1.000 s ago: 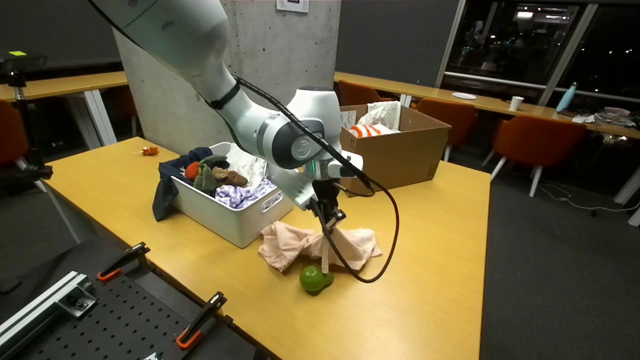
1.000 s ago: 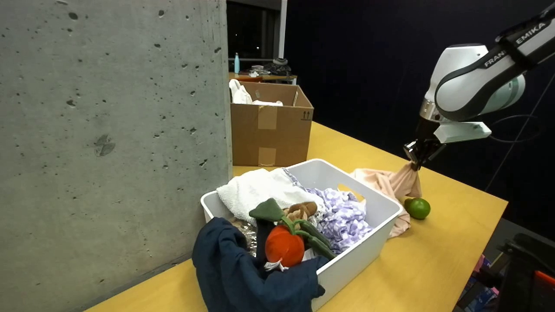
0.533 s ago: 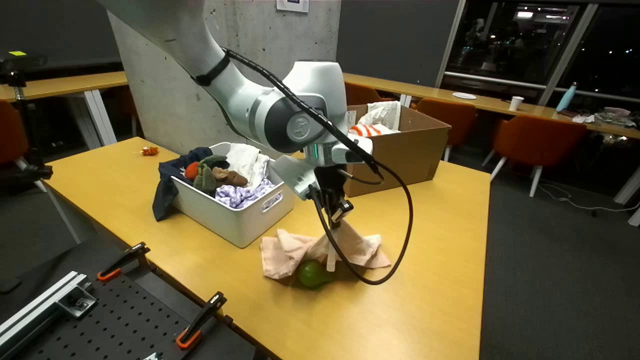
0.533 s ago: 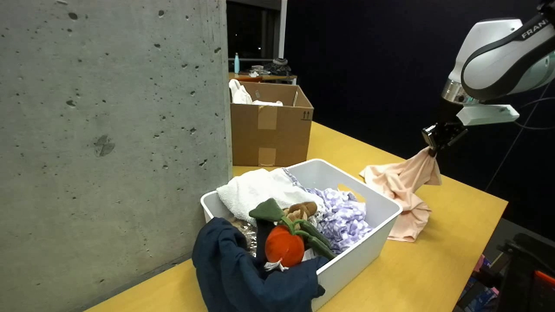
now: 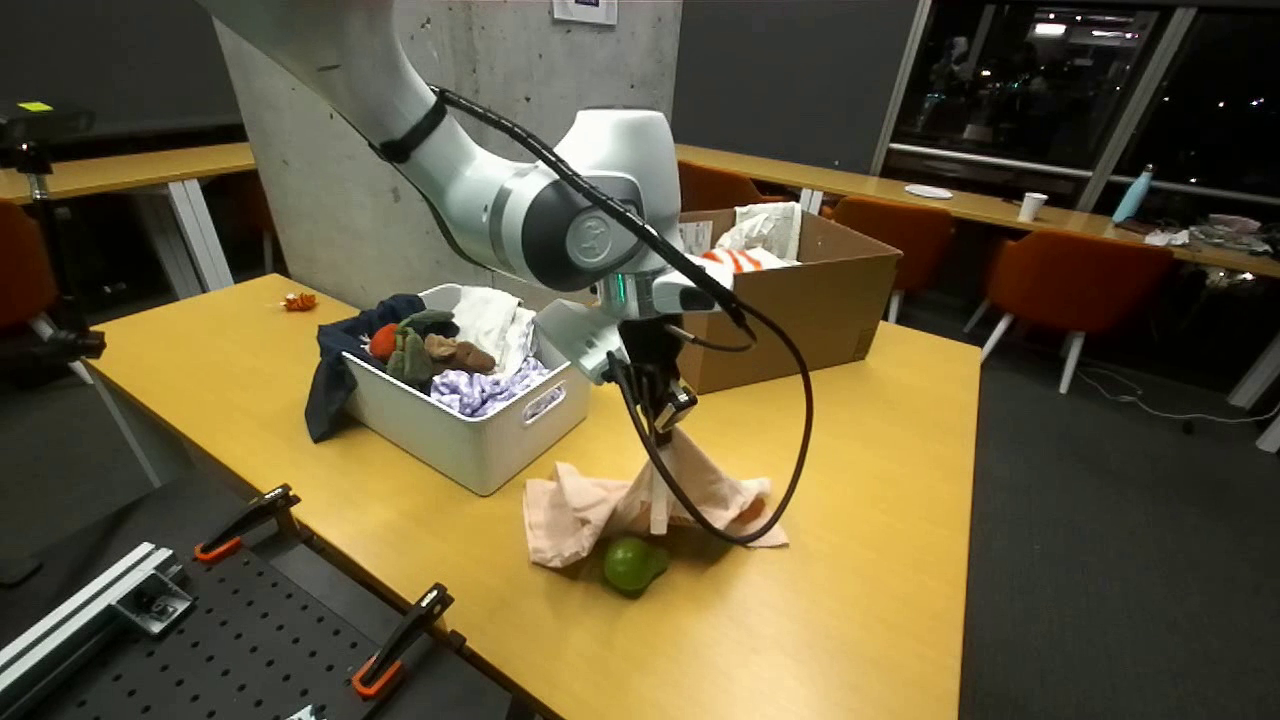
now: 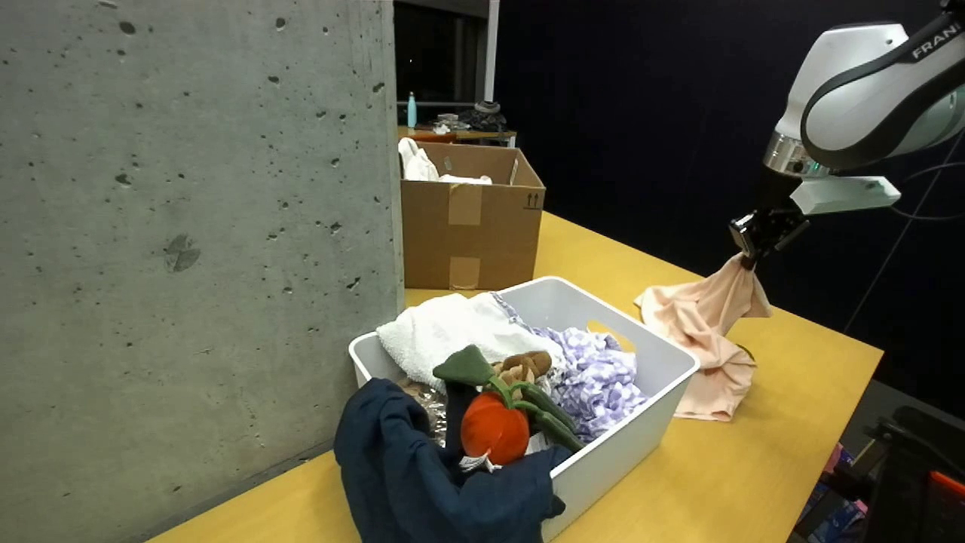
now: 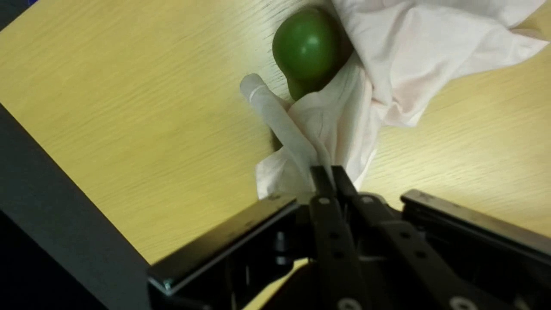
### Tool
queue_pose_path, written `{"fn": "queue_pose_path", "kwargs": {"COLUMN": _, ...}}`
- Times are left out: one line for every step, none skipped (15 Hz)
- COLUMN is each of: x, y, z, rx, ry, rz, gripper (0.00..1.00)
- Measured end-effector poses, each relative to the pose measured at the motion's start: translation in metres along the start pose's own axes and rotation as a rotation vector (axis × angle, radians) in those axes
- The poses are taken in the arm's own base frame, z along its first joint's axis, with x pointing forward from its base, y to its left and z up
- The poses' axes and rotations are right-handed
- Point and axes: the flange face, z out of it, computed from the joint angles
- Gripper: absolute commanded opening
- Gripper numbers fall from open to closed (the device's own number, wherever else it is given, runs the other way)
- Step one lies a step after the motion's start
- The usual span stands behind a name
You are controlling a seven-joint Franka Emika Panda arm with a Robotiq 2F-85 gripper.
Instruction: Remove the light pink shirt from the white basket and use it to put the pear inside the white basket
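Gripping: Robotiq gripper (image 7: 328,172) clenched on light pink shirt (image 5: 580,505), fabric pinched btwn fingertips & drawn up to a peak.
Shirt: outside white basket (image 5: 430,435), near its handle end; lower folds down at the level of yellow wood-grain table (image 5: 850,600).
Pear (image 5: 632,565): green, on table, just beside shirt folds; touching or not, can't say.
Tabletop: satin finish, soft glare, shadow by shirt; fine grain lines in wrist view.
Concrete pillar (image 6: 196,226): gray, pitted, up against table; in both exterior views.
Basket: on table near pillar; holds white towel (image 6: 460,332), purple-and-white cloth (image 6: 595,385), plush toys (image 6: 494,426) incl. a red one; navy cloth (image 6: 422,467) draped over rim.
Cardboard box (image 5: 800,325): brown, same table, w/ white cloth (image 5: 762,230) & orange-striped cloth (image 5: 735,262) inside.
Table end past basket: small orange item (image 5: 299,301), too tiny to ID.
Table side: black perforated board (image 5: 270,640) w/ metal rail (image 5: 78,605); black-and-orange clamps (image 5: 405,640) at edge.
Room: gray carpet (image 5: 1120,520), orange chairs (image 5: 1080,280); long wood-top counter (image 5: 985,210) in bkgd w/ white plate (image 5: 929,190), paper cup (image 5: 1033,207), light-blue bottle (image 5: 1134,193).
Windows (image 5: 1020,110): dark panes w/ a few bright pts of light.
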Motion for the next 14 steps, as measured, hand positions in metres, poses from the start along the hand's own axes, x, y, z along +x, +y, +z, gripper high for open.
{"fn": "queue_pose_path", "kwargs": {"x": -0.002, "y": -0.005, "z": -0.002, "rx": -0.008, "ry": -0.003, "rz": -0.001, "gripper": 0.01}}
{"fn": "queue_pose_path", "kwargs": {"x": -0.004, "y": -0.008, "z": -0.006, "rx": -0.016, "ry": -0.005, "rz": 0.003, "gripper": 0.01}}
{"fn": "queue_pose_path", "kwargs": {"x": -0.008, "y": -0.007, "z": -0.011, "rx": -0.026, "ry": -0.007, "rz": 0.010, "gripper": 0.01}}
{"fn": "queue_pose_path", "kwargs": {"x": -0.012, "y": -0.003, "z": -0.018, "rx": -0.036, "ry": -0.006, "rz": 0.021, "gripper": 0.01}}
{"fn": "queue_pose_path", "kwargs": {"x": -0.016, "y": 0.003, "z": -0.025, "rx": -0.046, "ry": -0.006, "rz": 0.035, "gripper": 0.01}}
{"fn": "queue_pose_path", "kwargs": {"x": -0.020, "y": 0.012, "z": -0.033, "rx": -0.057, "ry": -0.007, "rz": 0.050, "gripper": 0.01}}
{"fn": "queue_pose_path", "kwargs": {"x": -0.024, "y": 0.021, "z": -0.040, "rx": -0.067, "ry": -0.009, "rz": 0.065, "gripper": 0.01}}
{"fn": "queue_pose_path", "kwargs": {"x": -0.029, "y": 0.031, "z": -0.047, "rx": -0.076, "ry": -0.009, "rz": 0.079, "gripper": 0.01}}
{"fn": "queue_pose_path", "kwargs": {"x": -0.033, "y": 0.039, "z": -0.053, "rx": -0.081, "ry": -0.010, "rz": 0.092, "gripper": 0.03}}
{"fn": "queue_pose_path", "kwargs": {"x": -0.037, "y": 0.046, "z": -0.057, "rx": -0.083, "ry": -0.016, "rz": 0.101, "gripper": 0.30}}
{"fn": "queue_pose_path", "kwargs": {"x": -0.041, "y": 0.052, "z": -0.058, "rx": -0.084, "ry": -0.023, "rz": 0.110, "gripper": 0.31}}
{"fn": "queue_pose_path", "kwargs": {"x": -0.043, "y": 0.056, "z": -0.056, "rx": -0.085, "ry": -0.032, "rz": 0.116, "gripper": 0.36}}
{"fn": "queue_pose_path", "kwargs": {"x": -0.046, "y": 0.057, "z": -0.053, "rx": -0.087, "ry": -0.041, "rz": 0.118, "gripper": 0.44}}
{"fn": "queue_pose_path", "kwargs": {"x": -0.048, "y": 0.058, "z": -0.047, "rx": -0.090, "ry": -0.052, "rz": 0.117, "gripper": 0.50}}
